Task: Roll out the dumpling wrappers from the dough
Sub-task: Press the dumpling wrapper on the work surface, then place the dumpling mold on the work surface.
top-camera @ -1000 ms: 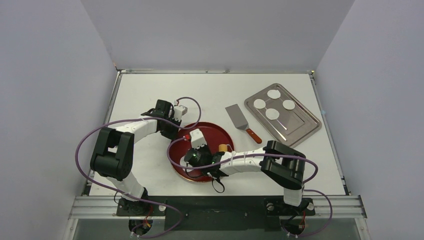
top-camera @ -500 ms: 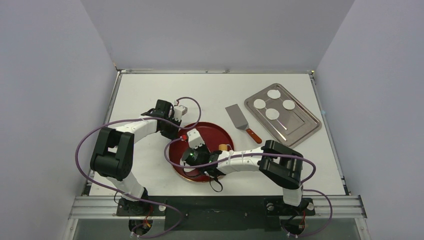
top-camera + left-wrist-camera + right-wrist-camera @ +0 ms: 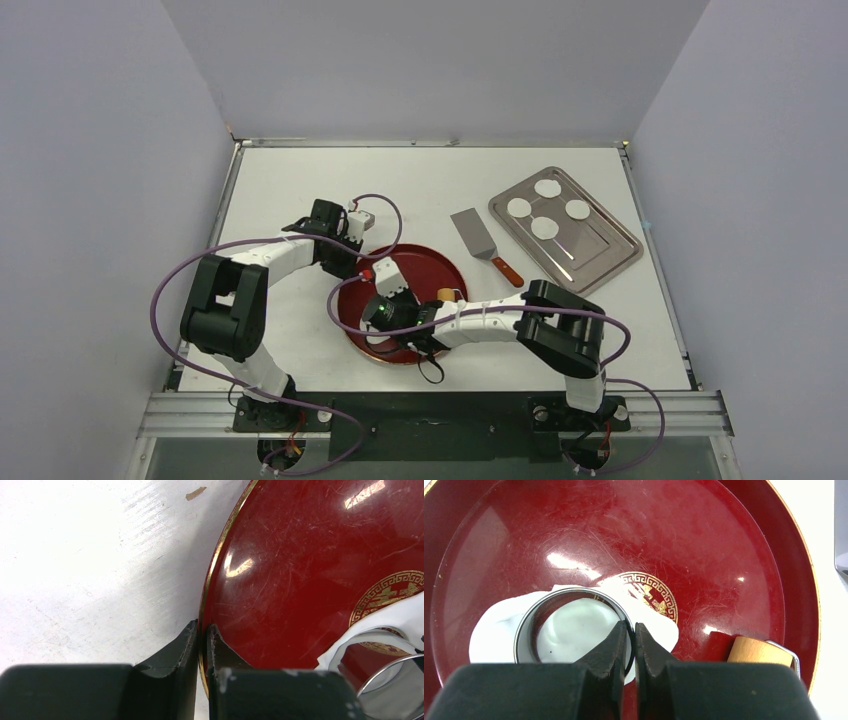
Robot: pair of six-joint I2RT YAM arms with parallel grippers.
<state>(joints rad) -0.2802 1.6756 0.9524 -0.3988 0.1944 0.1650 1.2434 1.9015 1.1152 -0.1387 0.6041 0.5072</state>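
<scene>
right gripper (image 3: pixel 630 630): clenched on the ring's (image 3: pixel 569 590) wall
dough (image 3: pixel 494 625): flat sheet on plate (image 3: pixel 724 555), under the ring, just ahead of those fingertips
left gripper (image 3: pixel 202 630): pinching plate rim
wrappers (image 3: pixel 545 228): four on tray (image 3: pixel 600 245), close together

dark red plate (image 3: pixel 724 555) with gold rim and seemingly greek-key gold emblem, white dough (image 3: pixel 494 630), silvery ring (image 3: pixel 526 630)
</scene>
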